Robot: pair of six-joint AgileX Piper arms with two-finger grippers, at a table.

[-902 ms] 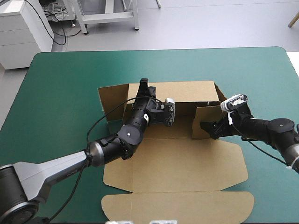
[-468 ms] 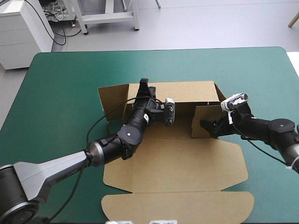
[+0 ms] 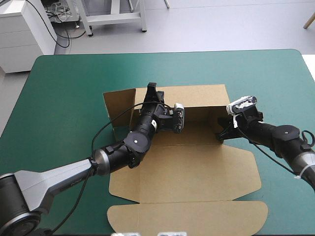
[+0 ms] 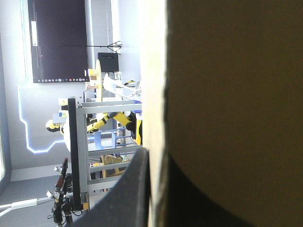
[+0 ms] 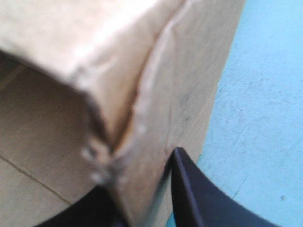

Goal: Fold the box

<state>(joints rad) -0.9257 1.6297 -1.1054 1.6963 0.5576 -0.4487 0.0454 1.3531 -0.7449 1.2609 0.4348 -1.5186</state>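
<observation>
Brown box (image 3: 187, 167) sits in the middle of the teal-green surface (image 3: 64, 98), with its flat part running toward the near edge. It's half built. The far wall (image 3: 197, 96) is raised. The left side flap (image 3: 118, 105) stands up and is splayed outward toward the left edge. The base panel and the lid flap (image 3: 187, 216) at the near edge lie flat, and the lid's corners are rounded.

My left tool (image 3: 152, 89) is on the top edge of the far wall, toward its left end. In the left wrist view (image 4: 158, 161) the board's edge runs between the black fingers, so it's pinched nearly closed on the box. The finger behind the board is mostly a dark patch and hard to read. The left arm lies across the base panel, inside the raised walls.

My right tool (image 3: 221, 135) is at the box's far right corner. In the high view the right side wall there is edge-on and largely hidden by the tool, so I can't tell how it's tucked. The right wrist view (image 5: 142, 189) shows a creased, blurred box corner close up. One black finger is outside the wall on the surface side, and a dark shape sits on the inner side. The tool is still closing on that wall. The board fills most of this view, and its edges are cut off.
</observation>
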